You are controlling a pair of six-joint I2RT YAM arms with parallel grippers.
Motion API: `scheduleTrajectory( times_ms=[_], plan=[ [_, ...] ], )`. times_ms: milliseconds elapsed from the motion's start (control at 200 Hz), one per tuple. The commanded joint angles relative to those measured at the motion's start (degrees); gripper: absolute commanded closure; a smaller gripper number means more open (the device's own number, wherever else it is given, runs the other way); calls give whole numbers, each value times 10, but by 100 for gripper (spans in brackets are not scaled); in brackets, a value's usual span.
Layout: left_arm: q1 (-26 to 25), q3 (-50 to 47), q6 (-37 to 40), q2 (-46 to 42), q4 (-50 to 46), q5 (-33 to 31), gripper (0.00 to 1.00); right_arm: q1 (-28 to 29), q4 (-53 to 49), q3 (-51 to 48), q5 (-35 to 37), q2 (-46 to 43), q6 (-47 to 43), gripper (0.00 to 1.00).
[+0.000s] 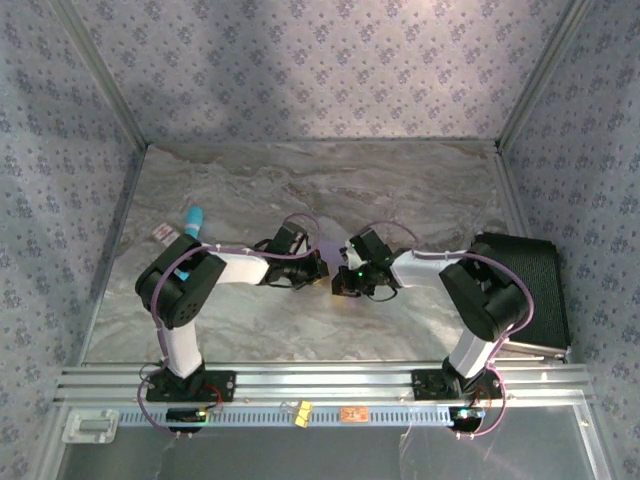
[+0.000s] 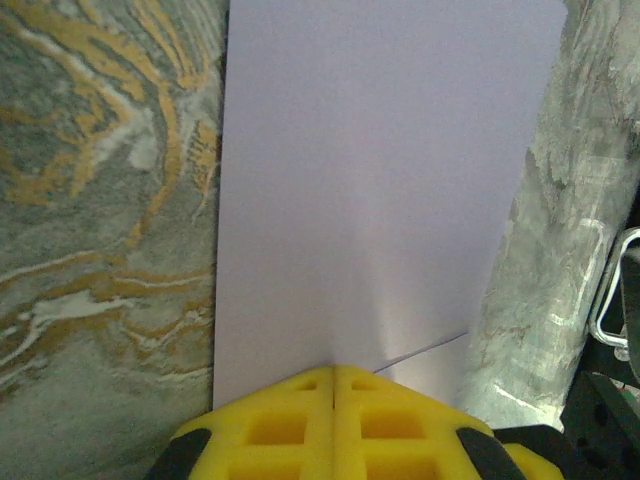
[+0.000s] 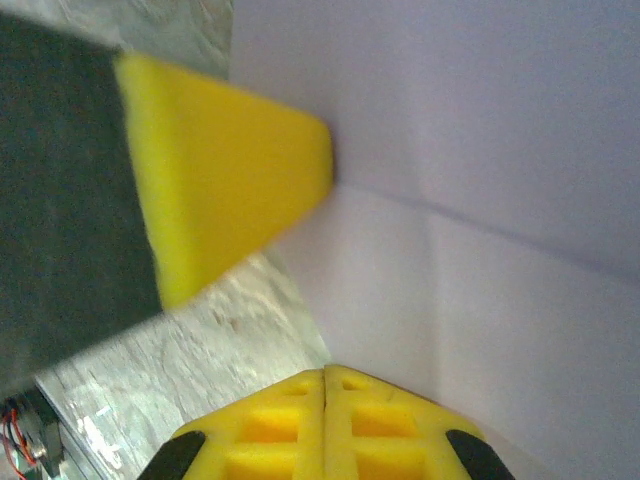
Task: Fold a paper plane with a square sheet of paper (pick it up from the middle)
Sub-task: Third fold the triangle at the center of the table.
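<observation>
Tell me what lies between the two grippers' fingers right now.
The square sheet of paper, creased. The right wrist view shows it stretching from the right gripper to the left gripper.

a robot lab test cell
patterned wall panels [image 1: 300,70], probably fabric-covered, and metal framing [image 1: 103,75] enclose a marble-look tabletop [image 1: 300,180]; two robot arms [image 1: 185,290] stand bolted to an aluminium rail [image 1: 320,378].
</observation>
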Motion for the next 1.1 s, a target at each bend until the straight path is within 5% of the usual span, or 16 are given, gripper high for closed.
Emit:
scheduleTrajectory(
  times_ms=[0,385,675,835,1094],
  plan=[
    [1,-15,8,20,-44,-21,95,-4,-36,-39,-10,-28,-13,96],
    [1,-30,-7,13,-32,-25,95,-50,-32,-143,-41,-145,-7,93],
    [-55,-72,-93,-35,15,-110,93,-70,-80,-130,103,-237,0,73],
    [-85,-92,-125,-86,35,-165,85,-69,-56,-111,124,-220,14,59],
    [-49,-97,-70,-165,-34,-155,65,-63,6,-86,79,-170,28,60]
  ],
)
